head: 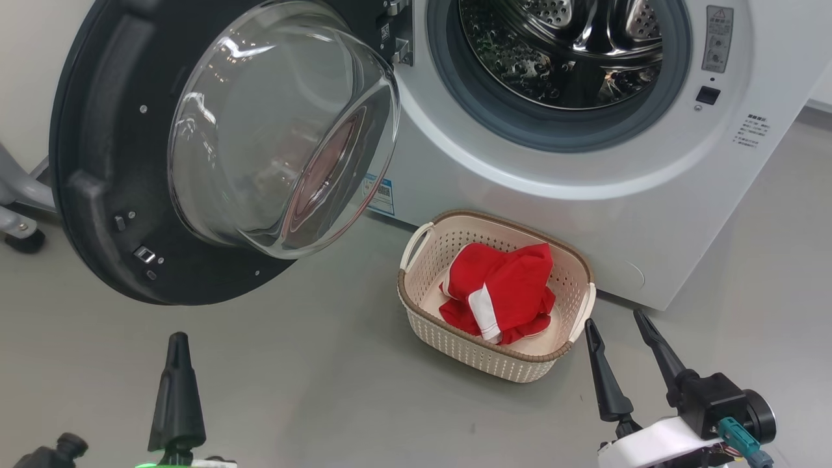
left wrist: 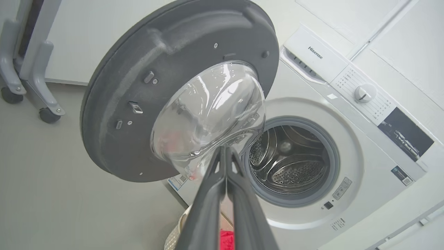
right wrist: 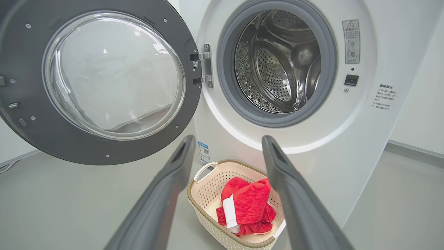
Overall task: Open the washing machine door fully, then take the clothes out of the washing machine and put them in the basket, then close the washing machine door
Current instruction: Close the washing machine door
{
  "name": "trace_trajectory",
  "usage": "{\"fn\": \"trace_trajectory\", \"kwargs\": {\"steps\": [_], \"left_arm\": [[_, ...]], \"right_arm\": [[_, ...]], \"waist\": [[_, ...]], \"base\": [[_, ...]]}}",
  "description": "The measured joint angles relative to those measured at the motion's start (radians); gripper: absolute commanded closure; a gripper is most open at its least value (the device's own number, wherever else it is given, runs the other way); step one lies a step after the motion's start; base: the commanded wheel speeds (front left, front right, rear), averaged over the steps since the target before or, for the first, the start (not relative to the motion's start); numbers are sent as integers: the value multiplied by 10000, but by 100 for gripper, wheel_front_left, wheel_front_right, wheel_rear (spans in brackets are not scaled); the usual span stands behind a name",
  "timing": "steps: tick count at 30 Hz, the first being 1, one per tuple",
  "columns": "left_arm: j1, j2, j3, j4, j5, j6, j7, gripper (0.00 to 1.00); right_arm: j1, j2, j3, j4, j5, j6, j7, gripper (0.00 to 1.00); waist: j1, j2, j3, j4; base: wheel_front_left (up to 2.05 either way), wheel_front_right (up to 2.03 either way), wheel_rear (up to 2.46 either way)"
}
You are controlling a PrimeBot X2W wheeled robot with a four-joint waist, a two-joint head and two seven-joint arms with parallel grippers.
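The clothes (head: 500, 292) lie in the basket (head: 474, 356), so I think only closing remains: push the wide-open washing machine door (head: 97, 162) shut. Your left hand (head: 177, 339) is pinched together and empty, your right hand (head: 613, 320) is spread wide.

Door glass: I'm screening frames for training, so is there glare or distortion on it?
Head view: pale glare streaks and a reddish reflection cross the glass of the washing machine door; left wrist view: it warps what lies behind; right wrist view: just small highlights, mostly clear.
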Motion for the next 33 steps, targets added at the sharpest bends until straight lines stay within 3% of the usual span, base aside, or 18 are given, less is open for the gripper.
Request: {"fn": "trace_trajectory", "kwargs": {"steps": [7, 14, 24, 33], "left_arm": [[2, -10, 213, -961, -2878, -376, -424, 100], [-397, -38, 2157, -1085, -5678, -1097, -504, 100], [-1477, -15, 4523, -96, -6483, -1218, -502, 100], [-2591, 1352, 5030, 1718, -7528, -917, 393, 100]], "right_arm": [[-7, -69, -21, -46, -100, -2, 0, 0], [-91, -182, 0, -165, -201, 0, 81, 0], [-282, -431, 123, -426, -441, 58, 280, 0], [-763, -573, 295, -723, -614, 188, 537, 0]], "waist": [[0, 0, 187, 11], [0, 0, 451, 33], [0, 0, 931, 43], [0, 0, 1490, -129]], "base": [[0, 0, 0], [0, 0, 0], [0, 0, 0], [0, 0, 0]]}}
